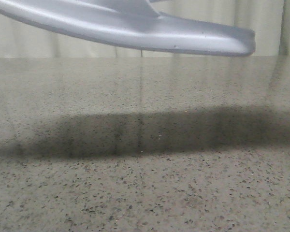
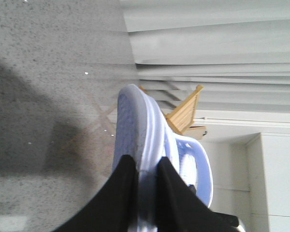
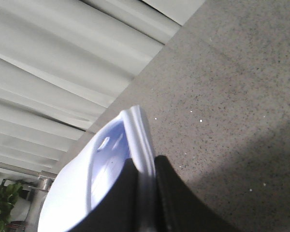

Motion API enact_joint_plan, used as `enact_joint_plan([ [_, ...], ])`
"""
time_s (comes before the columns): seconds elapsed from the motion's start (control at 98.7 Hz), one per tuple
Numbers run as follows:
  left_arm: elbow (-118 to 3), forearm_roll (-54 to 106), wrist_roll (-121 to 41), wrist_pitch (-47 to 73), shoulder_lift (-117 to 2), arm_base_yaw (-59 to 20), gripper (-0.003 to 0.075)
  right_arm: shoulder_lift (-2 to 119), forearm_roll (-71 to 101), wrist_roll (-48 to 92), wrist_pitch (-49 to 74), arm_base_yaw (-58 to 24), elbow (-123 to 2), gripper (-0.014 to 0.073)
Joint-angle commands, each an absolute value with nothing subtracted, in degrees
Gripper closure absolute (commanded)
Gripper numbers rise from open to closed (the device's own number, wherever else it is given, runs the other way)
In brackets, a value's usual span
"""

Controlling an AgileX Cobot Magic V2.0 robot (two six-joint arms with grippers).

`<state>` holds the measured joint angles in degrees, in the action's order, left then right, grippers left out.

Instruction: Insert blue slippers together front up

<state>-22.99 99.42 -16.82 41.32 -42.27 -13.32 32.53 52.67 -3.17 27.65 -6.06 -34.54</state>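
While the blue slippers (image 1: 135, 29) hang in the air above the speckled table (image 1: 145, 183), casting a long shadow (image 1: 150, 133) on it, the left gripper (image 2: 147, 183) and right gripper (image 3: 146, 186) each have their jaws clamped on a slipper's sole edge.

speckled grey table (image 1: 145, 193), pale curtains (image 2: 212, 43), wooden rack (image 2: 186, 111), green plant (image 3: 2, 198)
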Motion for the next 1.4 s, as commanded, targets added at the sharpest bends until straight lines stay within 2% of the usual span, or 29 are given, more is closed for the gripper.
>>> enact_joint_plan([
  [0.0,-24.96,106.63,-16.62,47.35,-42.09,-13.84,0.0704,33.02,57.44,-1.34,24.91,-6.01,-36.04,0.0701],
  [0.527,-25.20,106.63,-16.62,50.75,-42.09,-13.84,0.0704,33.53,59.33,0.92,26.68,-6.01,-36.04,0.0701],
  [0.911,-25.20,106.63,-16.62,52.60,-42.09,-13.84,0.0704,39.05,76.37,17.79,35.14,-6.01,-36.04,0.0701],
  [1.185,-25.20,106.63,-16.83,52.71,-42.09,-13.84,0.0704,42.09,79.89,22.96,40.07,-6.01,-36.04,0.0701],
  [1.387,-25.20,106.63,-18.04,52.28,-42.09,-13.84,0.0704,42.09,79.15,27.97,38.61,-6.01,-36.04,0.0701],
])
